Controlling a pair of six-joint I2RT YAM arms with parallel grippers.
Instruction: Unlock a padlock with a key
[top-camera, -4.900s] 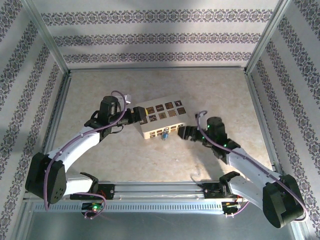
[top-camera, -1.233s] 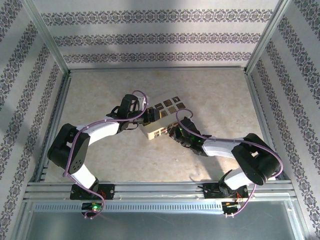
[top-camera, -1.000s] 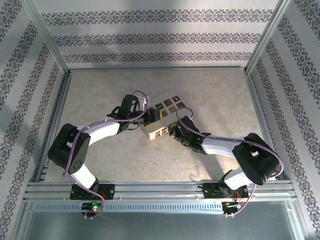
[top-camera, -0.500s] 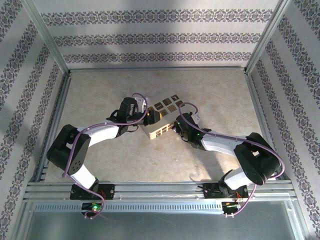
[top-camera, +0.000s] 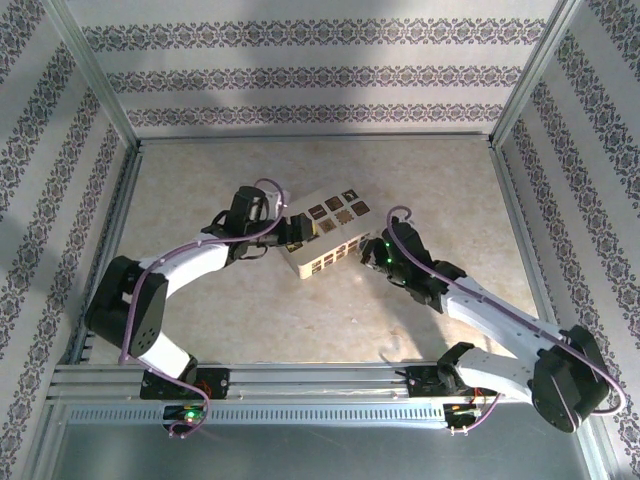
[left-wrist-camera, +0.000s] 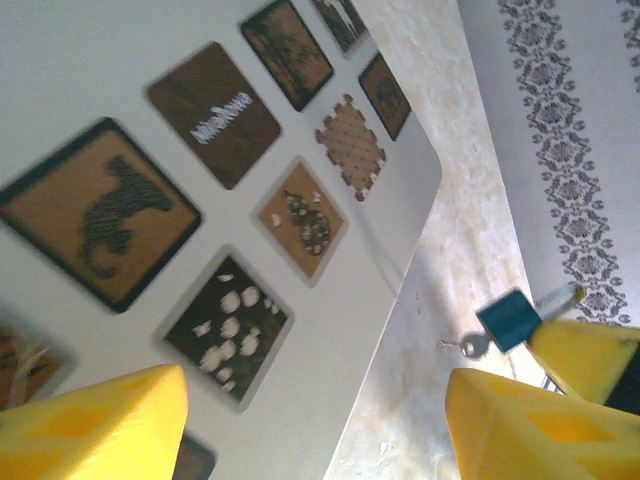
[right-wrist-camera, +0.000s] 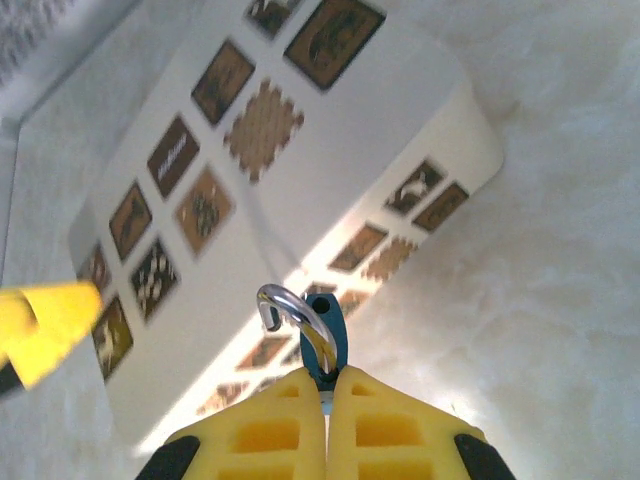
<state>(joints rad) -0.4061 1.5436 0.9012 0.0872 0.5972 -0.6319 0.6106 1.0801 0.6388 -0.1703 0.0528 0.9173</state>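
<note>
The blue padlock (right-wrist-camera: 327, 338) is pinched at its lower end between my right gripper's (right-wrist-camera: 326, 385) yellow fingers, and its silver shackle (right-wrist-camera: 291, 306) is swung out to one side. In the top view the right gripper (top-camera: 371, 250) hovers by the right end of the cream box (top-camera: 330, 236). From the left wrist view, the padlock (left-wrist-camera: 509, 318) hangs off a yellow fingertip (left-wrist-camera: 585, 355), with the small key (left-wrist-camera: 466, 346) just beside its lower end. My left gripper (left-wrist-camera: 315, 420) is open, one finger over the box (left-wrist-camera: 200, 200) and one over the table. It sits at the box's left end (top-camera: 288, 232).
The box (right-wrist-camera: 300, 150) with dark patterned squares lies tilted mid-table. Aluminium frame rails and patterned walls ring the beige table (top-camera: 420, 180). A yellow finger (right-wrist-camera: 45, 325) of the left gripper shows at the box's far end.
The right gripper has stayed by the box's right end and closed on the padlock, and its arm has swung out. The left gripper has stayed at the box's left end.
</note>
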